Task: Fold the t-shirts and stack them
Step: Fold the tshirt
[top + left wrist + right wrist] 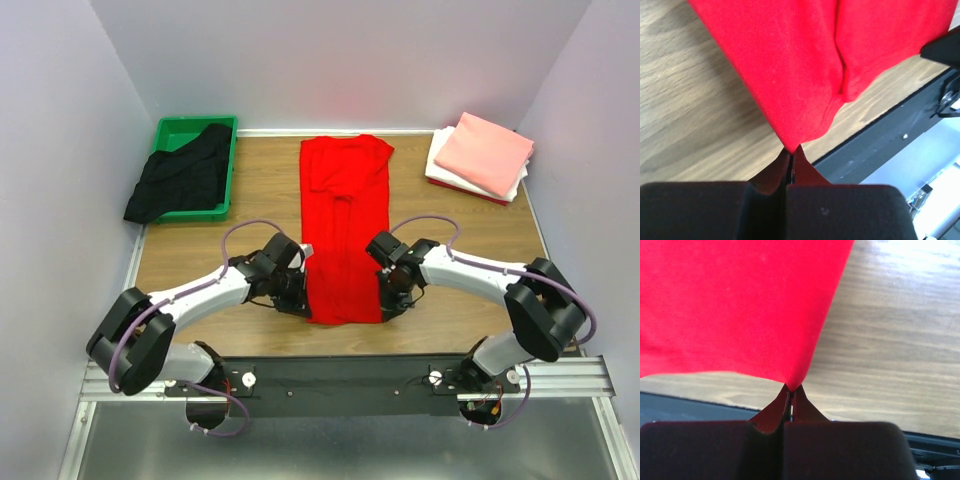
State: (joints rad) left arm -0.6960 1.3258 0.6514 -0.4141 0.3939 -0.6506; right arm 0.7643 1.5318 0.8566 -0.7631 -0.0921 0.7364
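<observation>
Left gripper (791,152) and right gripper (790,390) clamp the near corners of the red t-shirt (345,230), a half-folded strip mid-table. Black t-shirt (185,180) lies unfolded in far-left green bin (195,122); pink shirt (485,152) atop white shirt (441,160), folded, far right.

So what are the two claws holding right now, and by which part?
Both hold the red t-shirt: the left claw pinches its near left corner, the right claw its near right corner, at the hem end.

1. The left arm (200,292) stretches forward and inward, low; the left gripper (791,150) is pinched tight on a red shirt (805,60) corner.
2. The right arm (480,268) mirrors it; the right gripper (790,388) is likewise pinched tight.
</observation>
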